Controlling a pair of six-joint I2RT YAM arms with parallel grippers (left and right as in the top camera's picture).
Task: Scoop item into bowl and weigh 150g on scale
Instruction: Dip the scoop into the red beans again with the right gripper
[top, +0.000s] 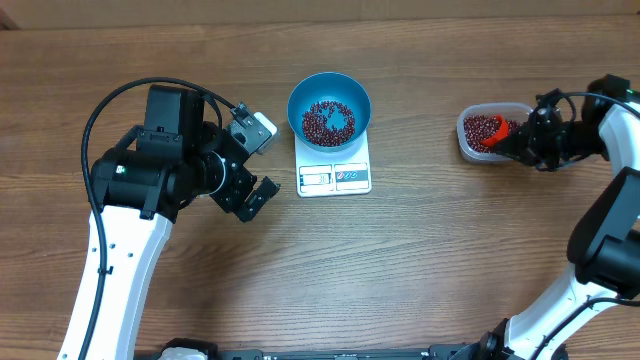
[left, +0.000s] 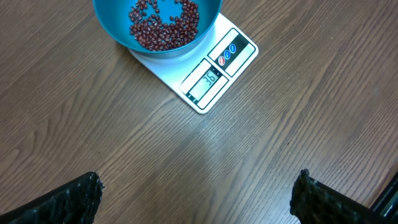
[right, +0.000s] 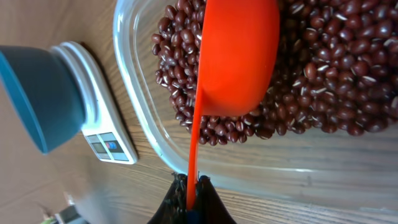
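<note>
Maroon beans (top: 328, 121) are partly weighed out; further scoops are judged to be needed.
A thin layer is seen in the blue bowl (top: 329, 95) on the scale (top: 334, 178), just ahead of the wide-open left gripper (left: 199, 202), and only a two-digit reading is displayed. The orange scoop (right: 239, 56) is clamped by its handle in the closed right gripper (right: 191, 199), its cup in the tub (right: 134, 93) directly ahead.

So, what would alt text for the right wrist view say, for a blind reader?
An orange scoop, its thin handle pinched in the right gripper, sits on red-brown beans in a clear tub. To the left, a blue bowl stands on a white scale.
</note>
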